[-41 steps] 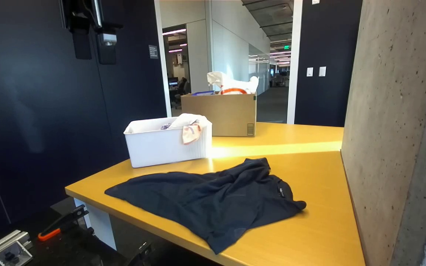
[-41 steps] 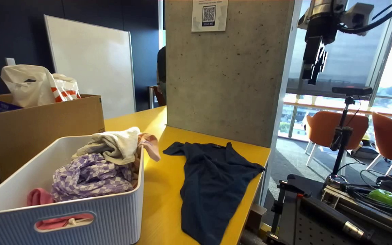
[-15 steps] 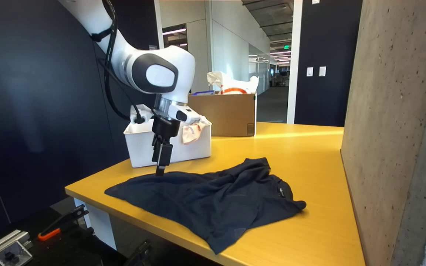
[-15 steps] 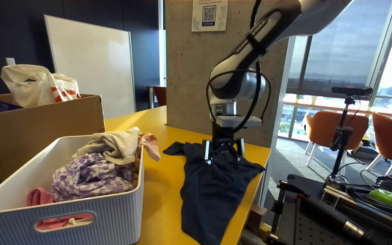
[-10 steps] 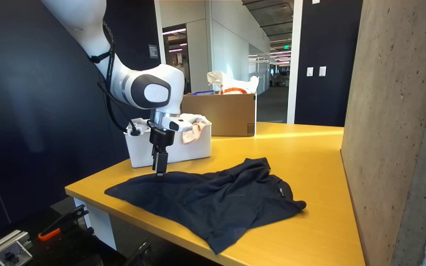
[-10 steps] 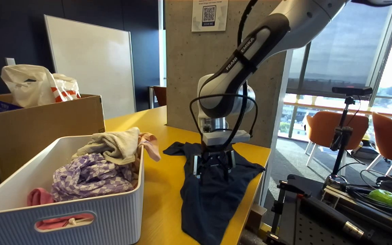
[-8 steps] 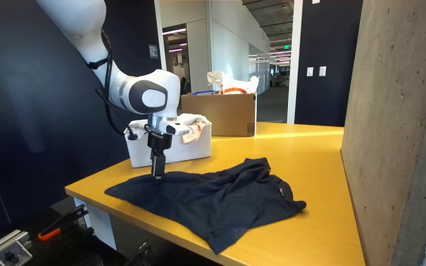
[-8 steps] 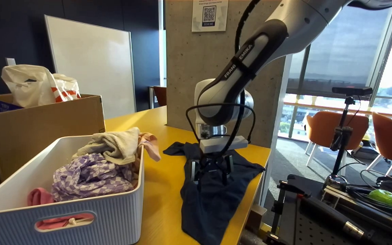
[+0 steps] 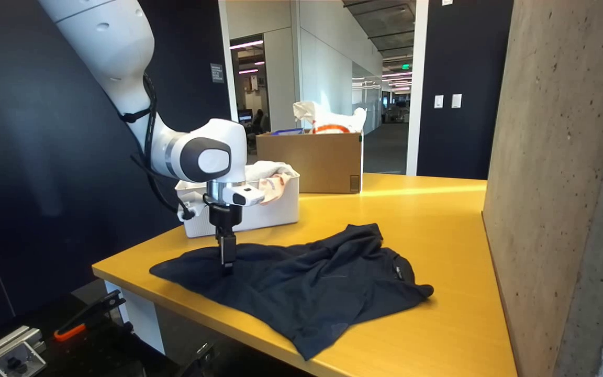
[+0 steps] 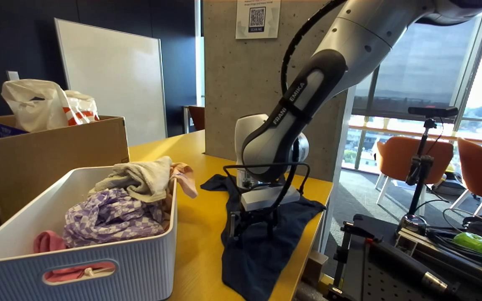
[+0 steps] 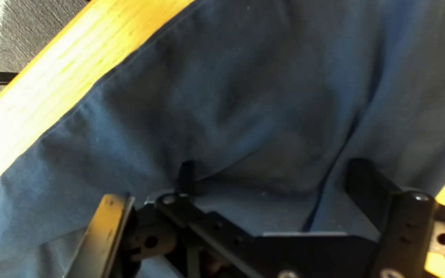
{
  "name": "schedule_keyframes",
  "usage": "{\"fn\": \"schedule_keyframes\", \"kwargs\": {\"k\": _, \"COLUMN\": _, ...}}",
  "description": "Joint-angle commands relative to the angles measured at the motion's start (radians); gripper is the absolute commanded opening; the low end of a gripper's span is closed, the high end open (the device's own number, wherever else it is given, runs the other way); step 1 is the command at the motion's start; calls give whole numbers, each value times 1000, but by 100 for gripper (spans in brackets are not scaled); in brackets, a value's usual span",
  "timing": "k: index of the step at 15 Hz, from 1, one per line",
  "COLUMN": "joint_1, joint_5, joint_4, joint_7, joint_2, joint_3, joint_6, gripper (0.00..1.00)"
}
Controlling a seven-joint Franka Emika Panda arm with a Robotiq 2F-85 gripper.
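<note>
The gripper is low over the navy garment, beside the white tub; its fingers stand wide apart w/ cloth under & btwn them, nothing gripped. Black tips vs. dark fabric are hard to make out, so can't tell if they touch. The garment lies rumpled on the yellow table, just off the tub's long side. In an exterior view its narrow end meets the bottom frame edge; in the wrist view the cloth runs out of frame. The arm covers part of the tub in an exterior view. Inside tub: purple-checked cloth, partly under a beige towel, + a pink cloth, mostly hidden.

Poster on the concrete pillar past the tub reads "SCAN ME" below a QR code; rest too small to read. Arm lettering: "FRAN", then a strap over the word's end, then "EMIKA". Pale mark nr the garment's neckline, illegible.

Long axis runs approx. parallel to tub's long side: narrow end by tub's handle-slot end, broad neckline end pointing the opp. way, past tub's far end.
</note>
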Motion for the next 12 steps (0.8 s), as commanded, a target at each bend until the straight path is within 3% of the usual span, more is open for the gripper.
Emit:
{"fn": "schedule_keyframes", "kwargs": {"k": 1, "joint_1": 19, "joint_5": -18, "joint_4": 5, "joint_7": 10, "joint_2": 9, "joint_3": -16, "joint_6": 50, "gripper": 100}}
{"fn": "schedule_keyframes", "kwargs": {"k": 2, "joint_1": 15, "joint_5": -17, "joint_4": 10, "joint_7": 5, "joint_2": 10, "joint_3": -13, "joint_6": 49, "gripper": 75}}
{"fn": "schedule_keyframes", "kwargs": {"k": 4, "joint_1": 12, "joint_5": -14, "joint_4": 14, "joint_7": 4, "joint_2": 10, "joint_3": -13, "joint_6": 49, "gripper": 68}}
{"fn": "schedule_keyframes", "kwargs": {"k": 12, "joint_1": -7, "joint_5": 6, "joint_4": 5, "joint_7": -30, "joint_2": -48, "joint_3": 12, "joint_6": 17, "gripper": 5}}
